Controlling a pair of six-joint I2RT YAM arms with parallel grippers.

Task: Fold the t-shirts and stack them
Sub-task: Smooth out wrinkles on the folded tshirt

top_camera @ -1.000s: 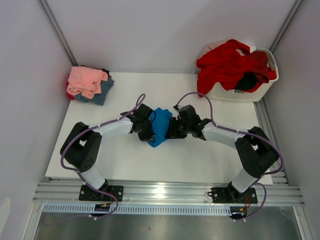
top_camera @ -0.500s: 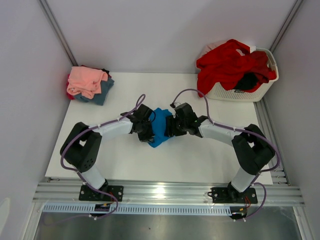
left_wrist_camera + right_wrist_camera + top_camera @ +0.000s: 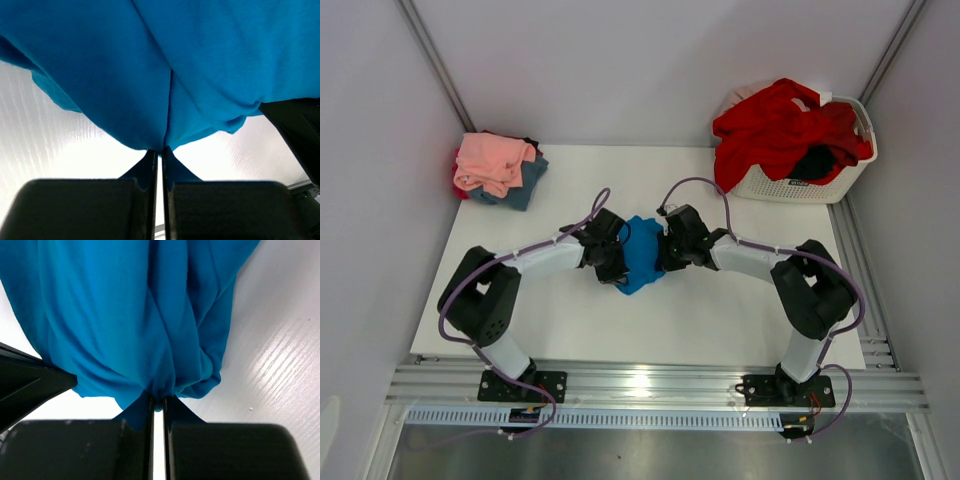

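Between left tool (image 3: 161,150) and right tool (image 3: 159,399), soft, bunched, creased bright blue tee (image 3: 639,257)

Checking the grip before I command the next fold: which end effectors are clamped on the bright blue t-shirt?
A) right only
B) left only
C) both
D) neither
C: each wrist view shows closed fingers pinching a gather of blue cloth. The left end effector and the right end effector hold opposite sides of the bright blue t-shirt.
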